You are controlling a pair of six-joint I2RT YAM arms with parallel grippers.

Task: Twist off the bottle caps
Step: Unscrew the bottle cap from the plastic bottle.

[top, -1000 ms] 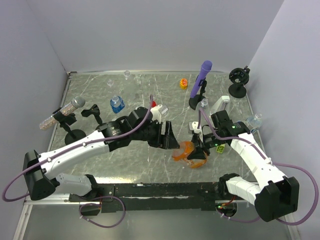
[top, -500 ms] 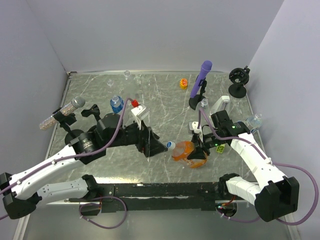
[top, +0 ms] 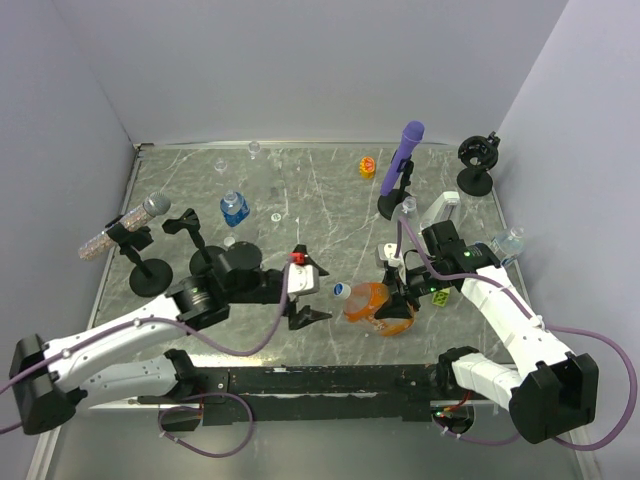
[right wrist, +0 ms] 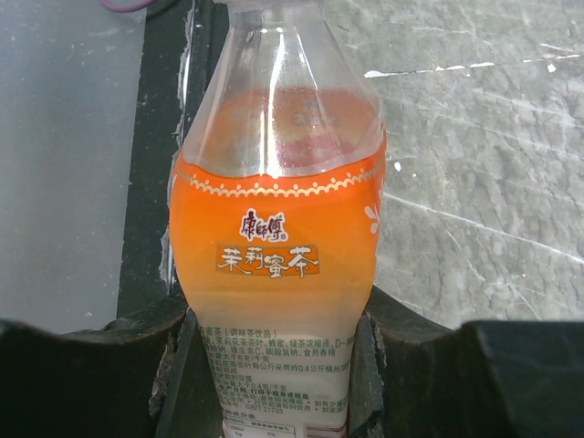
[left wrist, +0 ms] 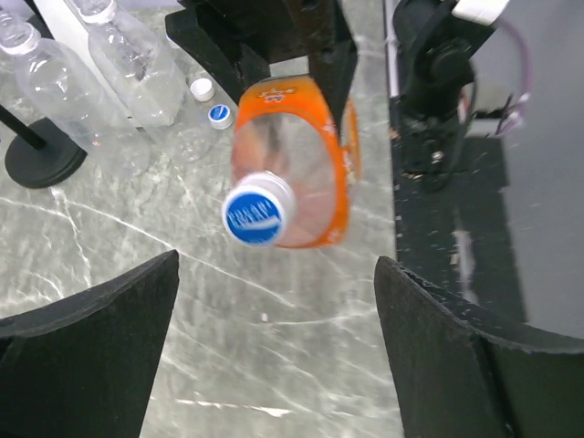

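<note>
Step in hand, as we read it: get the left end effector [top: 316,293] onto the blue cap [left wrist: 252,215] of the orange bottle [left wrist: 301,173]. Its fingers stand wide apart with nothing between them. The cap sits just ahead of them, roughly centred in the gap and not touched.

The right end effector [top: 393,308] is clamped on the bottle's lower body, holding it tilted off the table [left wrist: 274,365] with the neck pointing at the left one.

To do it well, we'd:
- line the left wrist up with the bottle's axis
- advance until both pads flank the cap rim only, not the neck
- close firmly, then twist
- keep the right grip tight so the bottle doesn't spin along

The risk is the pads slipping on the small ribbed cap.

Contents: the orange bottle looks empty to us. The shoulder is see-through and no liquid line shows. Beyond the left end effector, to its left, are two clear bottles [left wrist: 123,59], apparently empty too, with two loose caps [left wrist: 202,88] on the table beside them.
</note>
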